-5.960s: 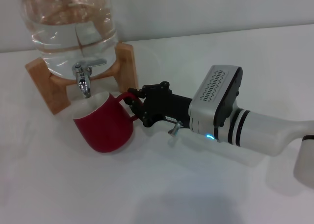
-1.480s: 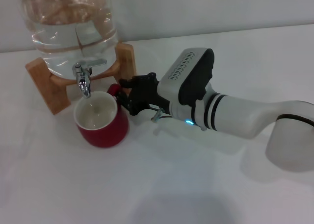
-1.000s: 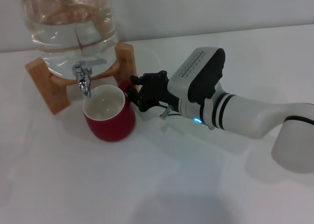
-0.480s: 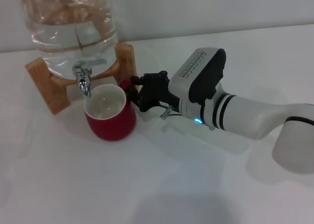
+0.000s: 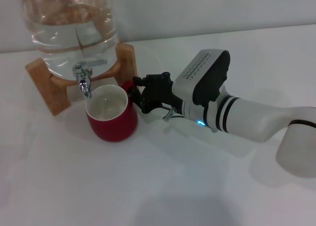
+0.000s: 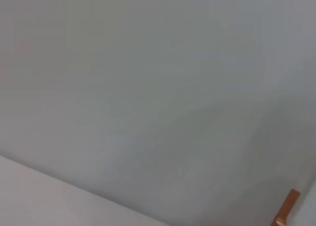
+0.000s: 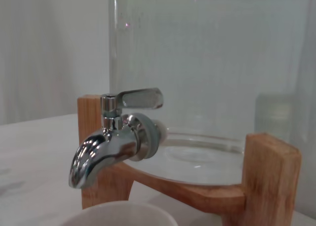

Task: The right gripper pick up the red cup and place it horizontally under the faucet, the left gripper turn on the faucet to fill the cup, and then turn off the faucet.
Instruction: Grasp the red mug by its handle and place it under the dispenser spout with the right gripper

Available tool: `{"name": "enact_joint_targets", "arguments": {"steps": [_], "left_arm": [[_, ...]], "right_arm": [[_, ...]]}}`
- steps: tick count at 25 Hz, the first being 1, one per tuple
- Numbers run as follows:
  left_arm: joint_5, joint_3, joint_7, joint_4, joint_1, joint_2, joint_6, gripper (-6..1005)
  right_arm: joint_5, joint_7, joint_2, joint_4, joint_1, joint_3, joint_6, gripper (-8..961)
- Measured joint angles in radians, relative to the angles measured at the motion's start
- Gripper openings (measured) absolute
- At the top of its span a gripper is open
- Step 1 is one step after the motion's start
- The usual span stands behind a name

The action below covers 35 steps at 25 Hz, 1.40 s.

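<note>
A polished chrome faucet (image 7: 111, 142) gleams on a clear glass jar (image 7: 212, 63), cradled by a smooth, matt wooden stand (image 7: 269, 171); below, the red cup (image 5: 116, 124) shows a glossy glaze.

Even, soft, diffuse light is seen in all three views, and no single lamp direction can be made out. In the head view, faint blurred shadows are cast on the white table (image 5: 163, 186) below the arm and beside the red cup (image 5: 112, 118); bright glints are caught on the glass jar (image 5: 71, 23) and the faucet (image 5: 84, 75). A small blue light (image 5: 199, 122) glows on the arm. The left wrist view is filled by flat, featureless grey, with only a wooden corner (image 6: 286, 208) defined. In the right wrist view the faucet (image 7: 111, 142) is rendered sharply with mirror-like highlights, while the cup rim (image 7: 118, 216) nearest the lens is softened.
</note>
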Motion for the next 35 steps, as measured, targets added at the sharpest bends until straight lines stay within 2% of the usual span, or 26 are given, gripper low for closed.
{"name": "enact_joint_targets", "arguments": {"steps": [35], "left_arm": [[0.0, 0.001, -0.001, 0.0, 0.0, 0.001, -0.002, 717]], "right_arm": [[-0.077, 0.013, -0.005, 0.009, 0.002, -0.002, -0.057, 241]]}}
